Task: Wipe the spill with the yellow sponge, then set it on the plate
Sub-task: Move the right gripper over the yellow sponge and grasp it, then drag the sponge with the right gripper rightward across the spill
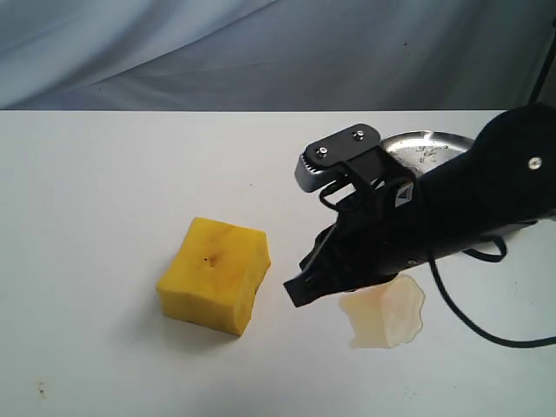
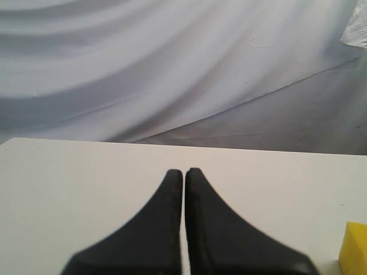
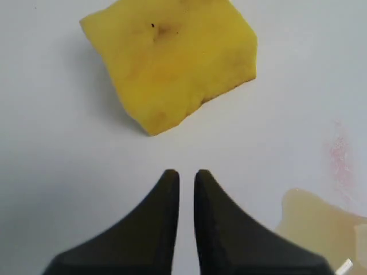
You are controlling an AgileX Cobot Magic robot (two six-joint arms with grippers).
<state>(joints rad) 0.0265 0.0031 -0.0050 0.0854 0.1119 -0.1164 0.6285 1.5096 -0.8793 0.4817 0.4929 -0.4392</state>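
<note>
Right tool (image 1: 295, 291) hovers low over the desk (image 1: 104, 191), between the yellow sponge (image 1: 213, 274) and the spill (image 1: 387, 313). Its tips are nearly together with just a thin slit between them, and it holds nothing. Left tool (image 2: 183, 172) is pressed together and empty, off to the side; only a corner of the sponge shows at the edge of its wrist view.

The sponge sits flat on the desk just ahead of my right tips, not touching them. The spill is close behind them, partly under my arm. The plate (image 1: 430, 148) is at the far edge, half hidden by the arm.

My read on the risks:
1. If I advance with the tips this narrow, I shove the sponge away instead of straddling it. They need to spread wide first, because the block is thick.
2. The foam is soft, so a shallow pinch on a corner likely slips or peels off mid-wipe.
3. My arm and cable hang right over the puddle. A low swing could drag them through it and smear liquid further.
4. A single hard push may just plough the liquid toward the pink streak (image 3: 338, 154) rather than soak it up.
5. The plate rim is raised, so a low approach could clip it and shift the plate.
</note>
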